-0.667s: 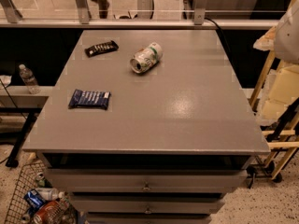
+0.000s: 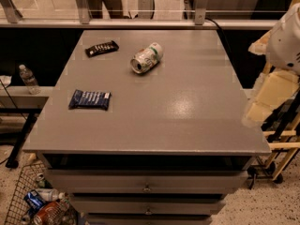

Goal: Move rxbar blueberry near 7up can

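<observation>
At the far left of the frame, off the table, a clear water bottle (image 2: 29,78) stands upright on a lower ledge. Below it, in the bottom left corner, a wire basket (image 2: 18,196) holds cans and bottles. The grey table (image 2: 187,125) fills the middle of the frame, with drawers (image 2: 147,181) stacked under its front edge. The rxbar blueberry (image 2: 90,99) lies flat on the left part of the tabletop, near the left edge and about midway between front and back. Its long axis runs almost straight across the frame, left to right, with the right end dipping very slightly lower, and its pale lettering runs along that length. Above it, toward the upper left corner of the tabletop, lies a slimmer black bar (image 2: 101,48) with white marks, its long axis rising a little toward the right. Just right of that bar, and well apart from the rxbar blueberry, the 7up can (image 2: 146,58) lies on its side. Its long axis is diagonal, with one silver end facing the lower left and the other end pointing to the upper right. At the right edge of the frame, beyond the table's side, the white arm (image 2: 287,39) comes in, and the pale, blurred gripper (image 2: 265,100) hangs beside the table, holding nothing visible; it is open.
</observation>
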Robot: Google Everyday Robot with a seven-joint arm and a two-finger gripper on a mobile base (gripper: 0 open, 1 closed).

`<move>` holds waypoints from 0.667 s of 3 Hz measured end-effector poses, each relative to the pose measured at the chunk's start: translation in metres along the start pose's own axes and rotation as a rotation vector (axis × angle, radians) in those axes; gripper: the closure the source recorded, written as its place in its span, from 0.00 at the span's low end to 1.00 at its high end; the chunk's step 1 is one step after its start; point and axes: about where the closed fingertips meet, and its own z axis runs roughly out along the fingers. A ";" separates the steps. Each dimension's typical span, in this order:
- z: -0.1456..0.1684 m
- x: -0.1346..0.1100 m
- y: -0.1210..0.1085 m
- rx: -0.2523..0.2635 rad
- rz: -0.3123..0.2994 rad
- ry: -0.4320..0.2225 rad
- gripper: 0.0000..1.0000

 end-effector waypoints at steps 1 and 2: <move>0.023 -0.033 0.005 0.015 0.099 -0.157 0.00; 0.048 -0.079 0.002 0.020 0.140 -0.292 0.00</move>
